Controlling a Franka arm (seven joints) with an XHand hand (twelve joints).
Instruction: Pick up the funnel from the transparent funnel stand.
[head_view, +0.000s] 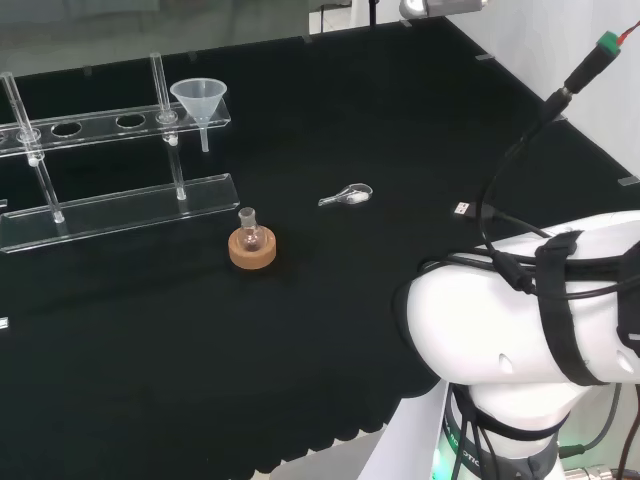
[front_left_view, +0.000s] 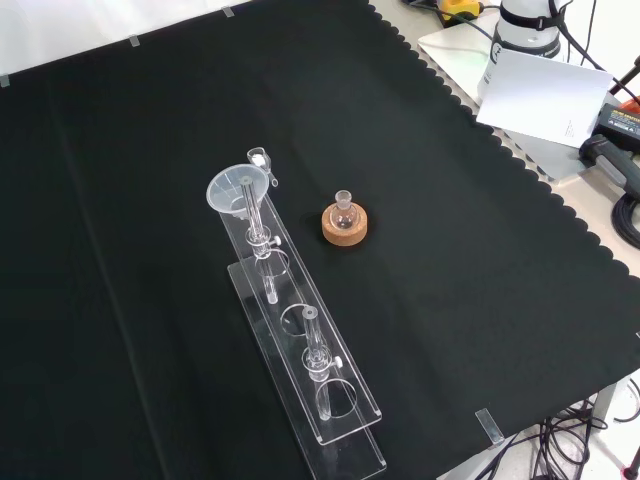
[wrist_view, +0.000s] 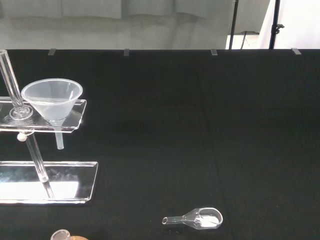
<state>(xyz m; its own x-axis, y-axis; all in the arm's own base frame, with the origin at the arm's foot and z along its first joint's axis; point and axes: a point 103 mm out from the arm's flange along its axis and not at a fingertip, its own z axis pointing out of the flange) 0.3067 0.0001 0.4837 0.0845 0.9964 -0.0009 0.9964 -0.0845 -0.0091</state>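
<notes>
Head view, left to right. Transparent funnel stand (head_view: 110, 205) sits at the far left of the tabletop (head_view: 350, 300): a clear base plate, thin upright rods, and an upper shelf with a row of round holes. The funnel (head_view: 199, 100) sits in the end hole at the shelf's right end, cone up, stem hanging down through the hole and stopping short of the base plate.

Handling, as a judgement: the funnel looks like thin clear plastic, so light, stiff, smooth and likely slippery; it could skate or tip if nudged sideways. The stand also looks light and may shift if the funnel drags in the hole. Best hold is probably across the cone rim or the upper cone wall, then a straight lift until the stem clears the shelf. One upright rod stands just beside the funnel on its left, so that side is tight for fingers.

Next right: a small round flask (head_view: 251, 236) on a cork ring (head_view: 252, 250), near the stand's front right corner, apart from it. Further right, a small clear scoop (head_view: 347, 195) lies flat on the cloth, well apart from the funnel.

Right of the funnel and above it the cloth is open, so an approach from the right or from above has room. Cloth edge runs along the far right and front; the arm's white links (head_view: 530, 320) stand at the lower right.

Robot hand: cannot tell how its fingers stand; nothing touches the funnel.
</notes>
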